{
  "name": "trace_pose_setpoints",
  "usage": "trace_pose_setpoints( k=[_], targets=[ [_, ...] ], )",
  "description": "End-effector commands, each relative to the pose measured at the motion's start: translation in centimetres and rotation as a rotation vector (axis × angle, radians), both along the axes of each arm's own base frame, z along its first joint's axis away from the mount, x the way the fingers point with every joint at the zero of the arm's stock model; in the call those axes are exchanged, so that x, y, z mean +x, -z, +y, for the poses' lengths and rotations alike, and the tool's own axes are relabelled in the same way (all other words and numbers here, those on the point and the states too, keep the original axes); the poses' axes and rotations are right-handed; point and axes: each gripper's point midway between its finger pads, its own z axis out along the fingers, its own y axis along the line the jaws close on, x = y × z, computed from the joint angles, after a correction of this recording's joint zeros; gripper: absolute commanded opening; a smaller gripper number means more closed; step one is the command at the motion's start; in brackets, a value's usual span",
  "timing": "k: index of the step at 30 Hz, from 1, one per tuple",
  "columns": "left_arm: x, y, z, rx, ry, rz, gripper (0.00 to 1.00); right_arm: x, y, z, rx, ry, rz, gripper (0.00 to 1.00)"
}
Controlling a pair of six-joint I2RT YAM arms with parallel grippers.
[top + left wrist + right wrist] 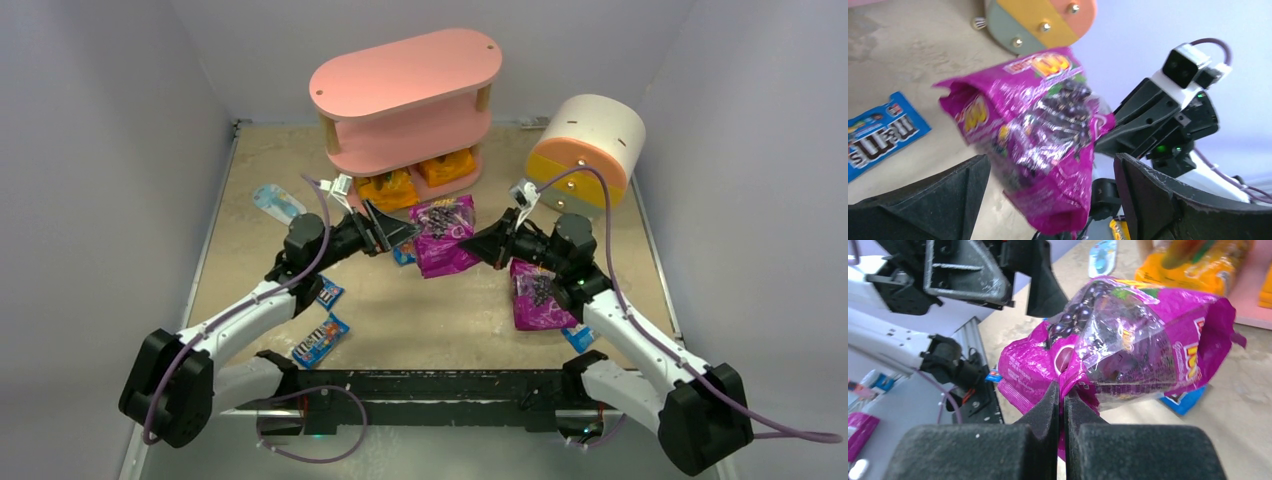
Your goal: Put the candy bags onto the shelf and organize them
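Observation:
My right gripper [480, 243] [1062, 390] is shut on the edge of a purple candy bag [445, 235] [1128, 350] and holds it off the table in front of the pink shelf [405, 95]. My left gripper [400, 235] [1050, 162] is open right beside that bag [1038, 130], whose end sits between the spread fingers without visible contact. Two orange bags [388, 188] [445, 168] lie on the shelf's bottom tier. A second purple bag [540, 295] lies under my right arm. Blue M&M's packets lie on the table [320, 340] [328, 292] [403, 255] [578, 337].
A white-orange-yellow cylindrical drawer unit [588, 150] stands right of the shelf. A pale blue-and-white oval item [278, 203] lies at the left. Grey walls close in the table on three sides. The shelf's top and middle boards carry nothing.

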Motion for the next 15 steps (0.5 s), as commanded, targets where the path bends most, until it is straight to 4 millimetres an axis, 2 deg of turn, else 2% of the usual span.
trace_pose_setpoints(
  k=[1, 10, 15],
  targets=[
    [-0.5, -4.5, -0.5, -0.152, 0.036, -0.112, 1.00, -2.3, -8.4, 1.5, 0.150, -0.138, -0.245, 0.00],
    [-0.7, -3.7, -0.1, -0.121, 0.019, -0.088, 1.00, -3.8, -12.1, 2.7, 0.200, -0.169, -0.332, 0.00],
    [-0.8, -3.4, 0.7, -0.089, -0.029, -0.068, 1.00, -4.1, -13.3, 2.9, 0.196, -0.184, -0.382, 0.00]
  ],
)
